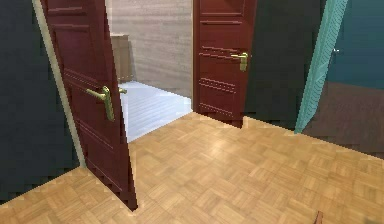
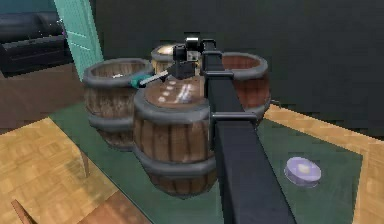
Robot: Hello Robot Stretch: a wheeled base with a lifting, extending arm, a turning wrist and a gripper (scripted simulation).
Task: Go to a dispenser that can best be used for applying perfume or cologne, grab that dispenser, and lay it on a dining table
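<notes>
In the arm side view my arm rises as a dark bar over a cluster of wooden barrels that stand on a table. My gripper is at the arm's far end, above the barrel tops. A small teal thing shows at the fingers, with a barrel top right behind it. I cannot tell whether the gripper holds anything. Other small items on the middle barrel top are too small to name.
The barrels stand on a dark green tabletop with a pale round disc on it. A dark sofa is at the back left. In the forward view two dark red doors stand ajar onto a pale-floored room, across parquet.
</notes>
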